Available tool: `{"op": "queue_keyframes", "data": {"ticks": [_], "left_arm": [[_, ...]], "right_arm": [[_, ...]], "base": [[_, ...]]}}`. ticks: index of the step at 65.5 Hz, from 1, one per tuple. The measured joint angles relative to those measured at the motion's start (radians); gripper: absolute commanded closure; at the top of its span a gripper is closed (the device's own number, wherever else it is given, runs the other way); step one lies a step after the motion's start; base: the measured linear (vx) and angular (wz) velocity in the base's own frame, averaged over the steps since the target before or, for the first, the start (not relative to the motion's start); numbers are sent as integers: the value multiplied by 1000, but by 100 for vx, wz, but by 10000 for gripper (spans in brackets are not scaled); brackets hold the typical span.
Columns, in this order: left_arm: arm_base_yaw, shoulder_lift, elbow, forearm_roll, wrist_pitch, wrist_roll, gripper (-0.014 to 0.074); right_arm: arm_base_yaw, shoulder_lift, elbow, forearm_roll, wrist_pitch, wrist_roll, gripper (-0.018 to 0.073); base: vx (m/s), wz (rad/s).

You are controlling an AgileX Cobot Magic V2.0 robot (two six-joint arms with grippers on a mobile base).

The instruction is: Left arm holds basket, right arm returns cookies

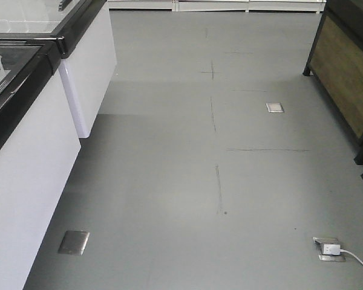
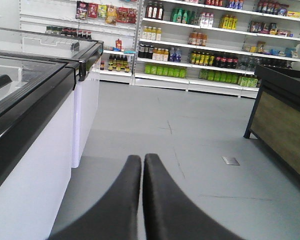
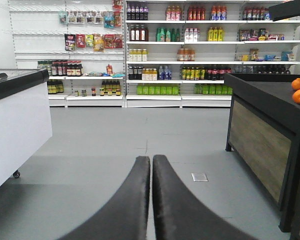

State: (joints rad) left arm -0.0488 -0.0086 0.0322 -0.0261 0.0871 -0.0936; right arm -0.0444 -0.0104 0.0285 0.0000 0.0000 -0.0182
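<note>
Black left gripper [image 2: 142, 159] was pressed together | right gripper [image 3: 151, 160] pressed together too | both pointed over grey floor [image 1: 169, 151] | white freezer [image 2: 40, 150] stood left | stocked shelves [image 3: 160, 50] ahead

the left gripper [image 2: 142, 160] points straight forward. its two black fingers [image 2: 122, 205] lie side by side, with only a thin slit between them and nothing held there. the right gripper [image 3: 151, 161] is posed alike, its black fingers [image 3: 177, 205] drawn together, tips level, empty.
</note>
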Motion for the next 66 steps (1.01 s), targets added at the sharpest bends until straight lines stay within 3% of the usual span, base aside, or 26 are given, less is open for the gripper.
{"op": "queue_keyframes", "data": {"ticks": [66], "left_arm": [[0, 0, 0, 0, 0, 0, 602]], "right_arm": [[0, 0, 0, 0, 0, 0, 566]], "base": [[0, 0]]}}
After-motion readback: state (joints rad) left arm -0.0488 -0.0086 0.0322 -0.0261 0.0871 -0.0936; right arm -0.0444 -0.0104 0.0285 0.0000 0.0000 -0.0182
